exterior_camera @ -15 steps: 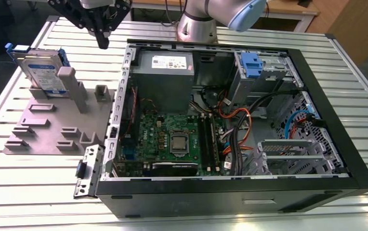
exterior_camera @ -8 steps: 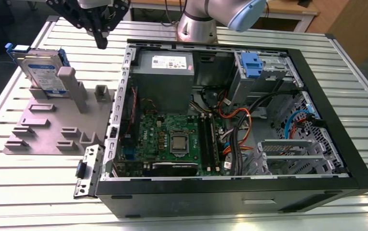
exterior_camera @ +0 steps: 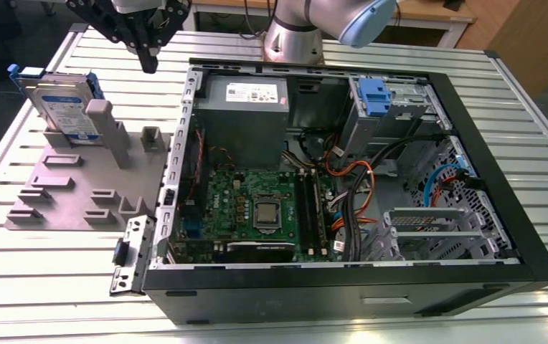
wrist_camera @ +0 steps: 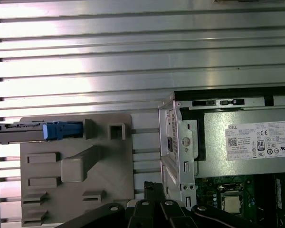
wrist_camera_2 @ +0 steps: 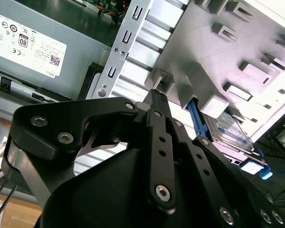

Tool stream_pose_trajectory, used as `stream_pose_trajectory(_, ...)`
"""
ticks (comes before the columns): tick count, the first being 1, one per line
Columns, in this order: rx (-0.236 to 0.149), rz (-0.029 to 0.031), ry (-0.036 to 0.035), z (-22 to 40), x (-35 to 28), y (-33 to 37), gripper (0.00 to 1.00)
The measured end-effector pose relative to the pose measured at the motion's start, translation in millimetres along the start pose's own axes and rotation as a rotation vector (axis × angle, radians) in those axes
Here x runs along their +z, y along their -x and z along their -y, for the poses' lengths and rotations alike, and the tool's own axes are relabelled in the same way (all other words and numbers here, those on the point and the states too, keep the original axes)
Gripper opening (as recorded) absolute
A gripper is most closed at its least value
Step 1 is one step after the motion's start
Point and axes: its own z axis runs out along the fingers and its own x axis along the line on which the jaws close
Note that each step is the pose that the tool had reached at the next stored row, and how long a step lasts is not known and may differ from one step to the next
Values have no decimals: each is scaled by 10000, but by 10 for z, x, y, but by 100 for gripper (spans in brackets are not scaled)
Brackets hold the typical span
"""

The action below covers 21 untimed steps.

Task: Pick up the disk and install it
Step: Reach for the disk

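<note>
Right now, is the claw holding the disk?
No: the disk stands upright in the grey holder, apart from the claw, which hangs above, between the holder and the case.

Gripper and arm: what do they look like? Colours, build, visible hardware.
The gripper is matte black, built of flat bar linkages that taper to narrow jaws. In the second wrist view, silver screw heads sit at the pivots. The arm is a silver-grey metal tube with a light blue joint cap.
</note>
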Motion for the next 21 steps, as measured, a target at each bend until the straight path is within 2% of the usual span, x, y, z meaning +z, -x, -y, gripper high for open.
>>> stream_pose_trajectory(10, 1, 0, 1, 1, 0, -16, 11)
stream_pose_trajectory(21, 0, 0, -1, -32, 0, -148, 11)
